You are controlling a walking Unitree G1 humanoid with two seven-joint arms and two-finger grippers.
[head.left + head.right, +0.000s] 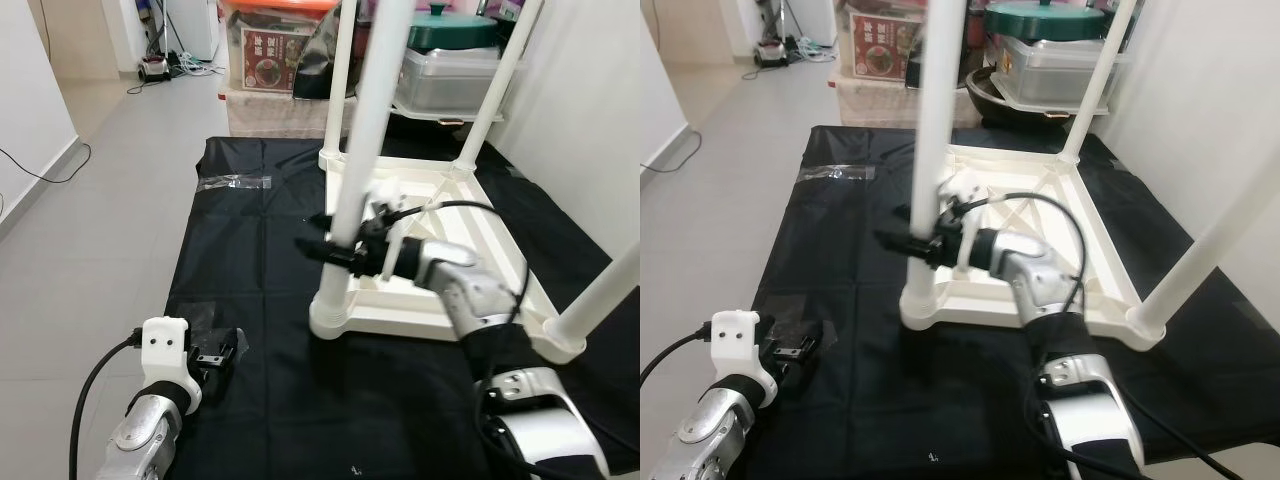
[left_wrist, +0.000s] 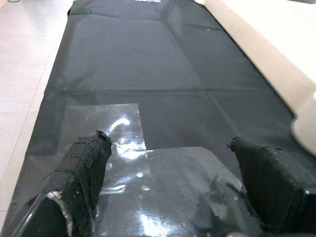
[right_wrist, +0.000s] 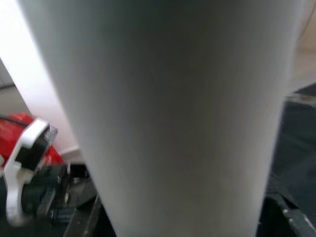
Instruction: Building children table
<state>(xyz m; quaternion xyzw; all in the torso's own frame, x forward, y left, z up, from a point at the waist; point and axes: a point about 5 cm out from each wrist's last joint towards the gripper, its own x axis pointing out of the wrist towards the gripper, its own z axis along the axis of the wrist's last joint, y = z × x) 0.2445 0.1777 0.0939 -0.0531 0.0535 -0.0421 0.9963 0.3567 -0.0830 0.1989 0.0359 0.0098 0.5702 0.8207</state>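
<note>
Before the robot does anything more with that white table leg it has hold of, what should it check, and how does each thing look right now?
1. Right gripper closed around the near table leg: ok.
2. Leg seated in its corner socket: looks ok; tightness cannot tell.
3. Upside-down table top flat on the black sheet: ok.
4. Other three legs standing: ok.
5. Left gripper open, low over the sheet, away from the table: ok.
6. Right arm's cable free of the leg: cannot tell.

Smooth white plastic table (image 1: 500, 262) and leg (image 1: 362, 160). Thin black sheet (image 1: 250, 260), a bit shiny. Shiny clear tape (image 2: 123, 148). Rough black fingers (image 2: 81, 168).
</note>
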